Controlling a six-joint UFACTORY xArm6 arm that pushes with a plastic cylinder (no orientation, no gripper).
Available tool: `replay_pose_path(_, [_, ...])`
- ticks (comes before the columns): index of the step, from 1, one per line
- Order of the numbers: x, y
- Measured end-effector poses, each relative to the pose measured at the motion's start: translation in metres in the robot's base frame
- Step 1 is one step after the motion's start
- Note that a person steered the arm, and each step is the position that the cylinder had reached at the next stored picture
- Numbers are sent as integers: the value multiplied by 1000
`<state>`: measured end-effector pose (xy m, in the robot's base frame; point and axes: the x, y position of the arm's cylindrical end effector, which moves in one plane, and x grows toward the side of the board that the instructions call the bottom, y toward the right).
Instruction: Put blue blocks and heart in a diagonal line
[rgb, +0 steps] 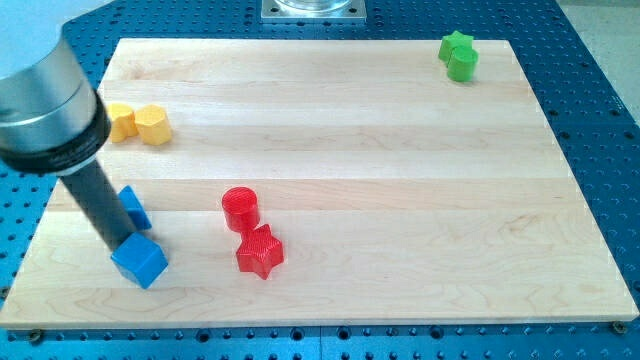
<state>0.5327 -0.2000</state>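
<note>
A blue cube (140, 260) lies near the board's bottom left corner. A second blue block (136, 207), its shape unclear, sits just above it, partly hidden behind my rod. My tip (119, 243) rests against the cube's upper left side, between the two blue blocks. A yellow block (120, 121) that looks like a heart lies near the board's left edge, partly covered by the arm's body. It touches a yellow hexagonal block (153, 126) on its right.
A red cylinder (240, 208) and a red star (260, 252) lie close together right of the blue blocks. A green star (457, 45) and another green block (463, 65) sit touching at the board's top right. The wooden board (400, 200) is surrounded by a blue perforated table.
</note>
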Motion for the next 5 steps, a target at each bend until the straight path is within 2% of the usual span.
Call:
replay_pose_path(1, [-13,-2])
replay_pose_path(2, [10,-19])
replay_pose_path(3, [49,-1])
replay_pose_path(4, [54,13])
replay_pose_path(5, [37,-62])
